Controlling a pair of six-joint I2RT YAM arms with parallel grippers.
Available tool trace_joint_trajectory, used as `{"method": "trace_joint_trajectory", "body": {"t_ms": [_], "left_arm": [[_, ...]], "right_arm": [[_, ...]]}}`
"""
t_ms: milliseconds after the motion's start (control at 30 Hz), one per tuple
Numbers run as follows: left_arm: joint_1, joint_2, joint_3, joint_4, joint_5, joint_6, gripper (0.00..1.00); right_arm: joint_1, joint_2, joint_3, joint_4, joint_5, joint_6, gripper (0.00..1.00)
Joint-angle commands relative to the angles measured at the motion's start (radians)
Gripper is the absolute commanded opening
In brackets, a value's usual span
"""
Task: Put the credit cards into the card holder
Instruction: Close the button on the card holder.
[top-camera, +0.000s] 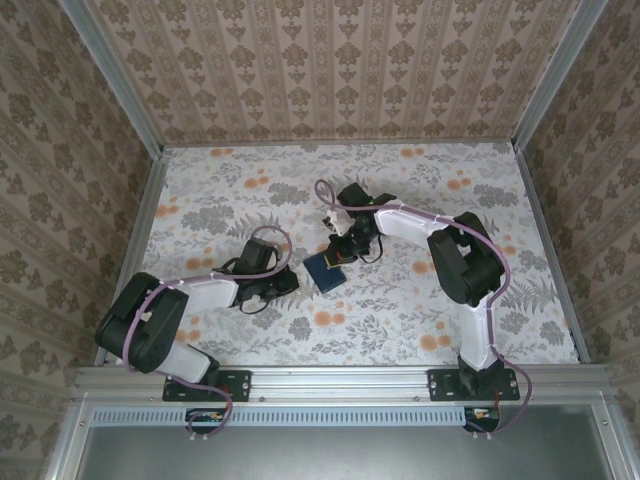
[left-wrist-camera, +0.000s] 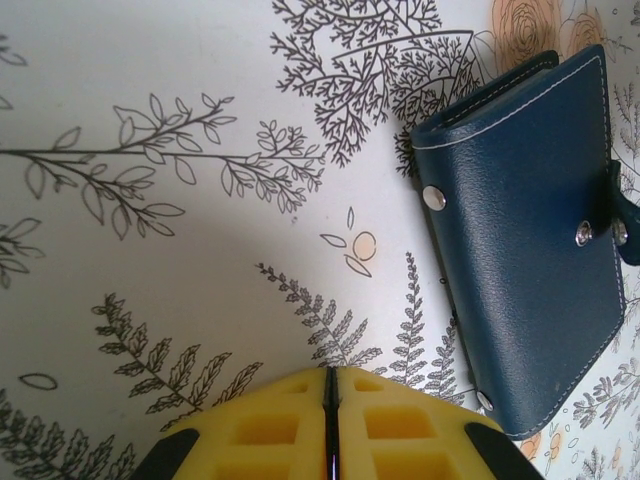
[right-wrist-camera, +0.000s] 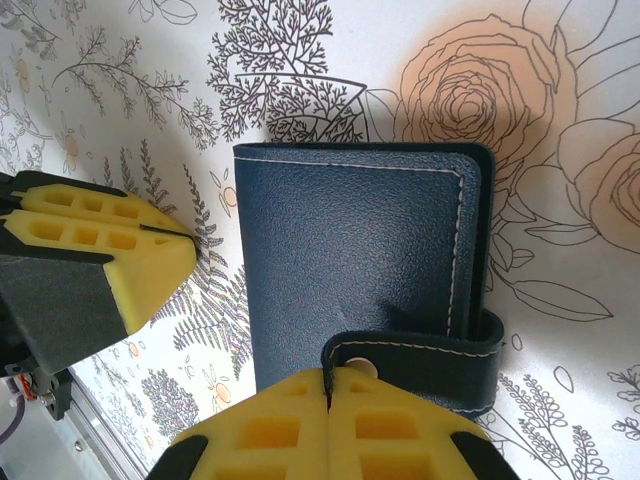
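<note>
Card holder (top-camera: 324, 270) shut and lying flat mid-surface, left claw clenched on nothing, right claw closed right at the strap end

The navy card holder (right-wrist-camera: 350, 260) sits closed on the floral surface (top-camera: 420, 200), with its snap strap (right-wrist-camera: 420, 350) wrapped round one edge. The right claw (right-wrist-camera: 328, 400) is right at that strap end with its yellow pads closed; can't tell if it's actually touching the leather. The left claw (left-wrist-camera: 330, 400) is just beside the holder (left-wrist-camera: 525, 250) on the other side, low over bare surface, squeezed closed with nothing between the pads.
</note>
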Motion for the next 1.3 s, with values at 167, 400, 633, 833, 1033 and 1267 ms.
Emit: {"method": "trace_joint_trajectory", "body": {"t_ms": [167, 400, 633, 833, 1033, 1267], "left_arm": [[-0.017, 0.029, 0.015, -0.02, -0.003, -0.012, 0.1], [-0.019, 0.033, 0.026, -0.025, -0.002, -0.012, 0.1], [-0.022, 0.039, 0.032, -0.026, -0.003, -0.012, 0.1], [-0.023, 0.046, 0.04, -0.028, 0.001, -0.009, 0.1], [-0.023, 0.048, 0.038, -0.026, 0.002, -0.009, 0.09], [-0.023, 0.049, 0.032, -0.018, 0.001, -0.01, 0.09]], "right_arm": [[0.02, 0.038, 0.003, -0.038, 0.008, -0.002, 0.0], [0.025, 0.038, 0.004, -0.035, 0.021, -0.001, 0.0], [0.041, 0.051, 0.001, -0.041, 0.07, -0.008, 0.0], [0.042, 0.062, -0.001, -0.041, 0.093, -0.003, 0.0], [0.039, 0.071, -0.008, -0.035, 0.102, 0.01, 0.0], [0.026, 0.004, 0.002, -0.007, 0.024, 0.046, 0.0]]}}
